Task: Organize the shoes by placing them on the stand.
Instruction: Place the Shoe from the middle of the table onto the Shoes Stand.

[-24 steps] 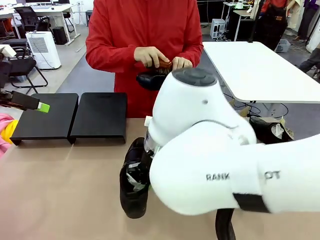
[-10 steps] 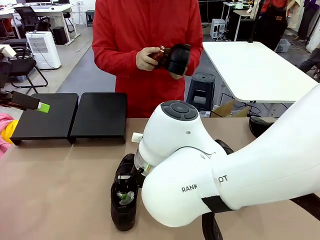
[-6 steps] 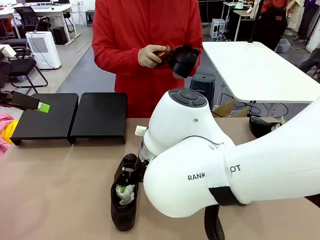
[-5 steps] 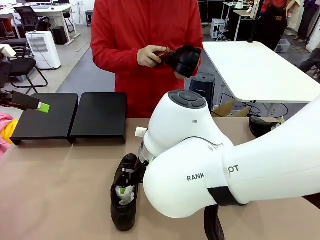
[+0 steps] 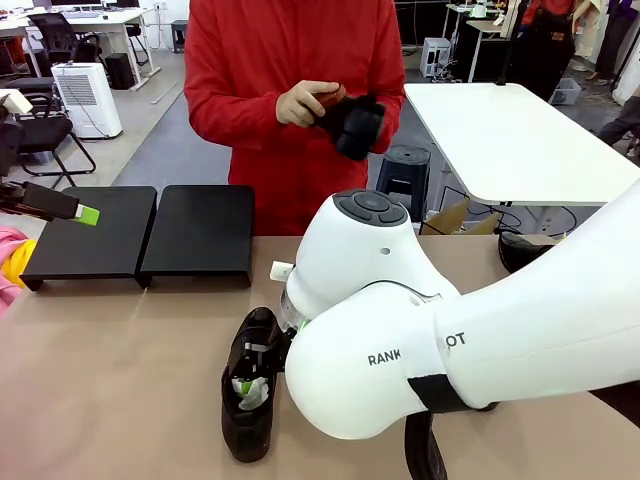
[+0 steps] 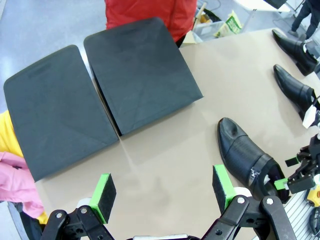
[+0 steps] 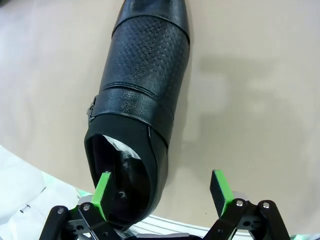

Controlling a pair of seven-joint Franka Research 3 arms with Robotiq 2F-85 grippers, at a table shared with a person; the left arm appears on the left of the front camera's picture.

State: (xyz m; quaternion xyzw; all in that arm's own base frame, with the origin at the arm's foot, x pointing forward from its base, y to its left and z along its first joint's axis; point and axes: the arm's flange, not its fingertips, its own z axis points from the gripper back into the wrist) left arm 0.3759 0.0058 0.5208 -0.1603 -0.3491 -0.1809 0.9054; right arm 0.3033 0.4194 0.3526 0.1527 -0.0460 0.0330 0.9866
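Observation:
One black shoe (image 5: 250, 385) lies on the tan table by itself, toe towards the stand, with white paper in its opening (image 7: 137, 100). My right gripper (image 7: 161, 186) stands open at its heel. One pad is over the opening, the other outside the side wall. The stand (image 5: 190, 235) is two empty black platforms at the far left (image 6: 140, 70). My left gripper (image 6: 162, 192) hangs open and empty above the table in front of the stand. The person across the table holds another shoe (image 5: 355, 122) in both hands.
Two more black shoes (image 6: 295, 90) lie at the table's right end, and one (image 5: 525, 250) shows behind my right arm. My bulky right arm (image 5: 400, 340) covers the table's middle and right. Pink and yellow cloth (image 6: 15, 175) sits beside the stand.
My right gripper's jaws have widened around the shoe's heel, and the arm has shifted slightly. The shoe has been lowered onto the table. The person has turned the shoe in their hands.

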